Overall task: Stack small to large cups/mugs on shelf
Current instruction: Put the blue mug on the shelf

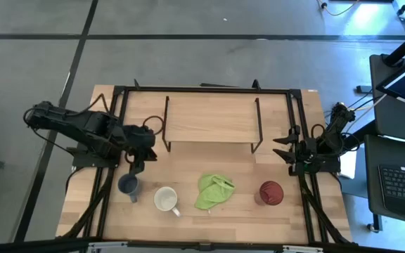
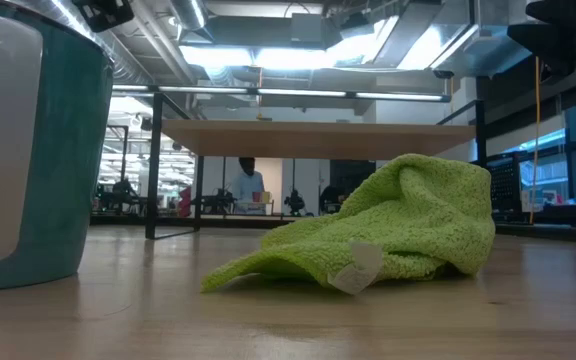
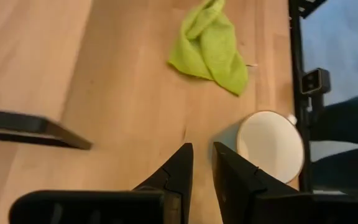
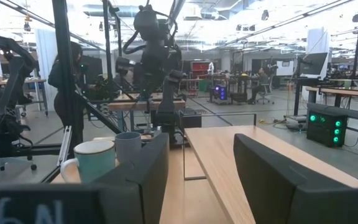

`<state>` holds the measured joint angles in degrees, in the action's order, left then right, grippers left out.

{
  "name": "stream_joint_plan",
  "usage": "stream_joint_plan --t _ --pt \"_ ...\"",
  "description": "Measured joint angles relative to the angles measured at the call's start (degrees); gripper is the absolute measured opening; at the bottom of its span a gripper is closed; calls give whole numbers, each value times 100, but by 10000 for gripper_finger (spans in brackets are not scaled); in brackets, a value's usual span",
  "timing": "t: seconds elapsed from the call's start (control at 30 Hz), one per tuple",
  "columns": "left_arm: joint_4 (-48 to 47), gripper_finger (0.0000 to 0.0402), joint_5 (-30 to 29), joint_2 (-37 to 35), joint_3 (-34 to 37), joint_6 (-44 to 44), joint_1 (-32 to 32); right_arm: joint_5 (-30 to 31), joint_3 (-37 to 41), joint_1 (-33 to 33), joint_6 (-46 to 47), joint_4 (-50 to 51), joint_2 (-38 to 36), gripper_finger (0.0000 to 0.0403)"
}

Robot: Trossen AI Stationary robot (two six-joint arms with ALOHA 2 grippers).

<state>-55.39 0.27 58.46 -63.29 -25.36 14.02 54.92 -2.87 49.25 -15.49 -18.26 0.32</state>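
Observation:
A small blue-grey mug (image 1: 128, 186) stands on the table near the front left. A teal mug with a handle (image 1: 166, 199) stands to its right; it also shows in the left wrist view (image 3: 271, 146) and close up in the low view (image 2: 28, 150). A dark red cup (image 1: 271, 192) stands at the front right. The light-wood shelf (image 1: 211, 119) stands on black wire legs at the back. My left gripper (image 1: 136, 167) hovers just behind the blue-grey mug, its fingers (image 3: 180, 171) a narrow gap apart and empty. My right gripper (image 1: 287, 151) is open and empty at the right edge.
A lime-green cloth (image 1: 214, 191) lies crumpled between the teal mug and the red cup, and shows in the low view (image 2: 388, 225). A black frame (image 1: 118, 126) runs around the table. Bare wood lies between the shelf and the mugs.

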Motion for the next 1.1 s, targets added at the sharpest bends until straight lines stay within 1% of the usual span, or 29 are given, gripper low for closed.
stream_joint_plan --t 0.2,0.37,0.57,0.9,1.0,1.1 --pt "-150 55 223 275 0 -440 444 0 0 -2 0 0 0 181" --pt "-576 55 60 592 0 -837 679 0 0 -1 0 7 -2 181" --pt "-356 55 26 730 0 -1322 857 0 -2 -2 0 9 -2 181" --pt "-76 55 16 964 0 -1832 1205 0 -2 -1 0 11 -2 181" --pt "-213 55 -98 985 0 -2001 1235 0 -2 -2 2 11 -2 181" --pt "-511 55 -391 980 -2 -2235 1235 0 -2 -2 0 11 -2 181"
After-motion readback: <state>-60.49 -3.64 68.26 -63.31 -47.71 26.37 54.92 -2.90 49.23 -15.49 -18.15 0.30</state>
